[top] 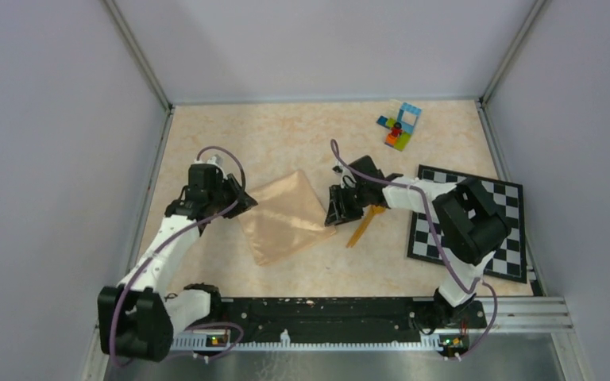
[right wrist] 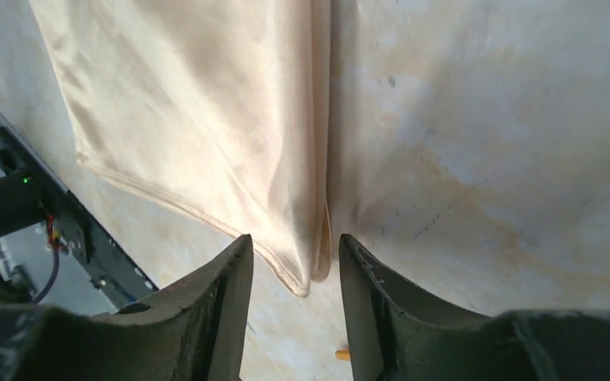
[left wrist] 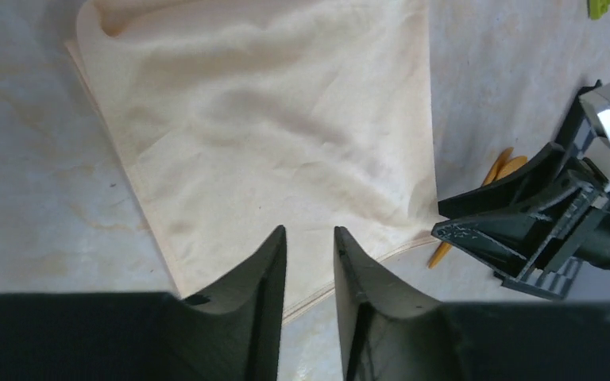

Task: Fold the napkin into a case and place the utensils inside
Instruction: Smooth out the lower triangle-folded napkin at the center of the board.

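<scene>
The napkin (top: pixel 286 214) lies flat near the middle of the worktop (top: pixel 286 135), already doubled over, turned so its corners point toward the 2 arms. At its edges the wrist views show at least 2 layers stacked and nearly aligned.

The left tool (top: pixel 241 201) sits at the napkin's left corner. Its fingers stand a little apart over the hem, and nothing is pinched between them. The right tool (top: pixel 338 205) sits at the opposite corner, also parted, with the tip of the cloth lying in the gap and clear of both fingers.

The utensils (top: pixel 363 226), 2 thin orange pieces, lie on the worktop just right of the napkin, partly under the right arm. The checkered board (top: pixel 508 194) and the toy bricks (top: pixel 399 127) sit further off and play no part.

The cloth looks light, limp and faintly glossy, so it will likely sag from any single hold and its layers may slide over each other. The stitched hem at a corner looks like the firmest place to grip. All layers should be taken together, since catching only the top sheet would probably peel the fold open. With 1 tool at each of 2 corners, the edge could be carried over taut and laid down straight.

The utensils appear stiff, light and smooth. They lie very low, so a grasp across the slim handle is likely to be the surest.
</scene>
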You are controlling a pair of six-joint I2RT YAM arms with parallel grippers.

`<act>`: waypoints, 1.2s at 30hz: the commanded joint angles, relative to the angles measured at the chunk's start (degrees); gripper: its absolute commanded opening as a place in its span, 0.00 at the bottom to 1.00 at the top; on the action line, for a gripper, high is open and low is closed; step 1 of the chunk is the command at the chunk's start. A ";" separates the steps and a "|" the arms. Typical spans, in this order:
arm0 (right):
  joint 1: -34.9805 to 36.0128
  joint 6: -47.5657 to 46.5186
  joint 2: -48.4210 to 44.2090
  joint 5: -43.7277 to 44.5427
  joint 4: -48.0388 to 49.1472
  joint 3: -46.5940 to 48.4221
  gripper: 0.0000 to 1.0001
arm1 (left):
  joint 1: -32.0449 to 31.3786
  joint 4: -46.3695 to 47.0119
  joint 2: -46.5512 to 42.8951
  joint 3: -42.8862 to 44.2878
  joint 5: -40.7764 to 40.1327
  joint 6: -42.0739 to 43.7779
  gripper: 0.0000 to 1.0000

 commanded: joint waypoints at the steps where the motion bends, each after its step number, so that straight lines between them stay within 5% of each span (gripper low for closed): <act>1: 0.77 -6.60 -1.13 6.49 -8.08 11.48 0.46 | 5.29 17.40 7.01 -4.48 14.82 -4.59 0.29; 5: 0.51 -3.80 4.72 2.26 -2.55 20.00 0.47 | 6.97 16.66 14.99 -0.87 15.21 -0.67 0.24; 15: 0.23 13.80 26.47 -12.26 20.27 36.23 0.07 | 14.60 22.60 24.96 -0.24 16.01 2.48 0.06; 31: -2.47 13.84 37.09 -12.81 20.90 39.00 0.03 | 19.39 26.03 31.84 -2.74 14.00 2.28 0.00; 36: -2.43 11.78 32.91 -14.45 14.77 42.34 0.08 | 19.38 23.00 27.11 0.39 17.84 1.91 0.16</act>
